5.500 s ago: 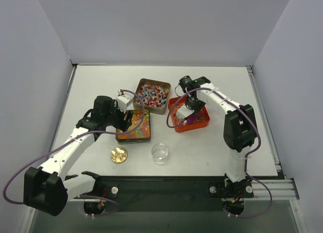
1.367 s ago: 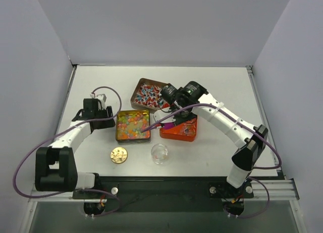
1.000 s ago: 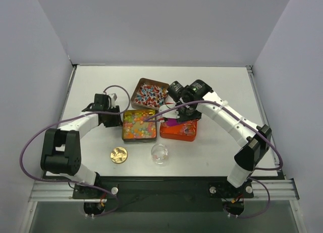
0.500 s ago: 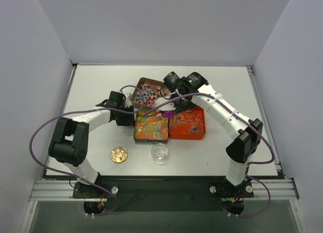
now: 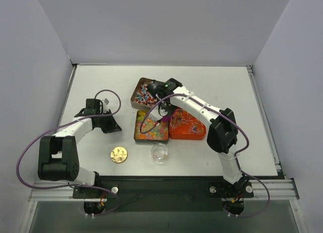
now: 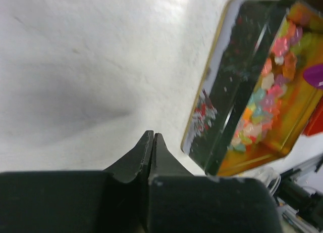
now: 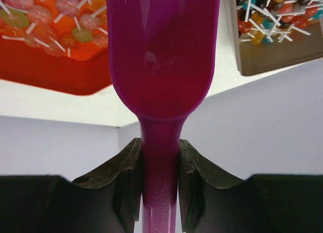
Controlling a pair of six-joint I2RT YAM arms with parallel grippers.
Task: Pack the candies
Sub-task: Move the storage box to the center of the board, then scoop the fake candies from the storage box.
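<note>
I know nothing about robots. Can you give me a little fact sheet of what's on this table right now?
Bead tin: holds colourful round candies
Red tray: candies on sticks
Brown tin: red, blue and white candies
Left gripper: shut, empty, left of the bead tin
Right gripper: shut on purple scoop, held over the bead tin
Near edge: gold lid, clear round container

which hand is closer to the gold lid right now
Left. The left hand is shut over bare table just beyond the gold lid. The right hand is farther off, beyond and to the lid's right, gripping the scoop.
</note>
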